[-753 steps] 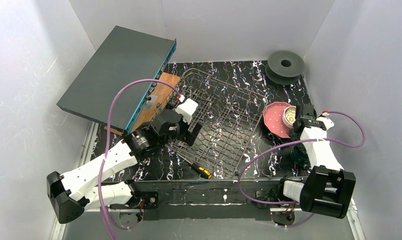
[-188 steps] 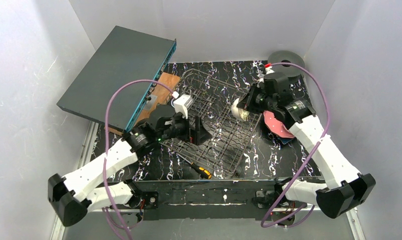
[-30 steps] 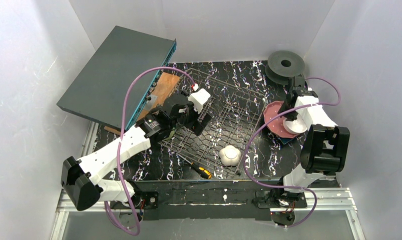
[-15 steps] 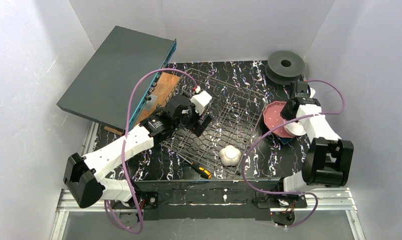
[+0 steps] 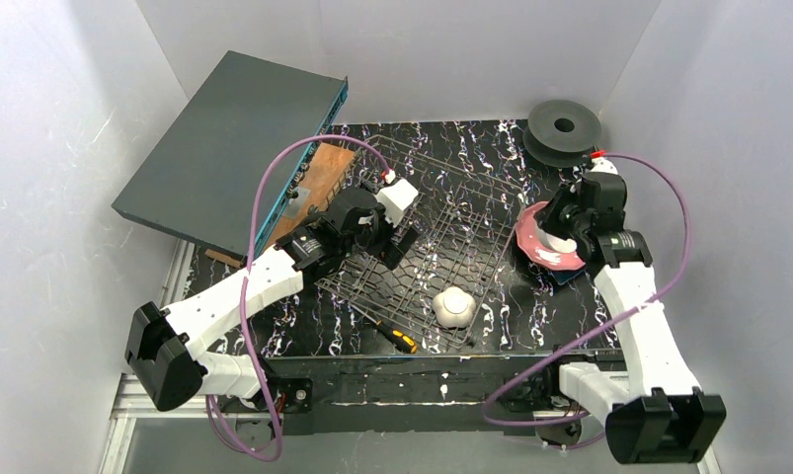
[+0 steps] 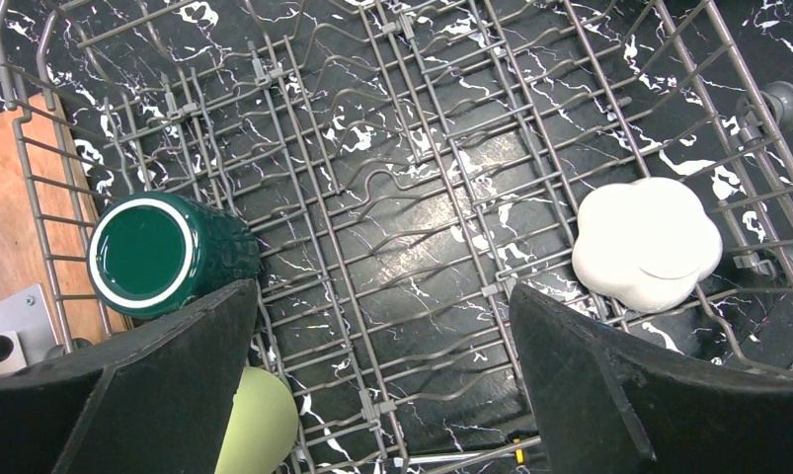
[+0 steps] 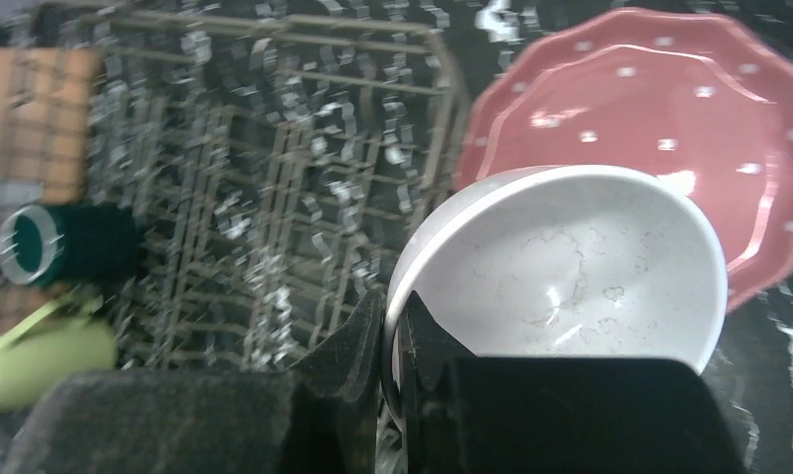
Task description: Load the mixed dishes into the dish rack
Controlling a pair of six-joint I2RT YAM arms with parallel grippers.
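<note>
My right gripper [image 7: 392, 336] is shut on the left rim of the white bowl [image 7: 570, 267], one finger inside and one outside. The bowl hangs over the pink speckled plate [image 7: 649, 109], just right of the dish rack [image 5: 451, 212]. In the top view the bowl [image 5: 553, 244] shows partly under the right gripper [image 5: 562, 225]. My left gripper [image 6: 382, 385] hovers open and empty over the rack floor [image 6: 412, 197]. The rack holds a dark green mug [image 6: 160, 252] on its side, a pale yellow-green mug [image 6: 259, 420] and a small white cup [image 6: 647, 242].
A blue dish [image 5: 573, 276] peeks out under the plate. A black spool [image 5: 565, 126] sits at the back right. A screwdriver [image 5: 392, 334] lies by the rack's near edge. A big grey box [image 5: 234, 148] leans over a wooden board [image 5: 318, 178] at the left.
My right gripper has closed on the bowl's rim and carried it leftward over the plate, its elbow swinging toward the near edge. The left arm has hardly moved.
</note>
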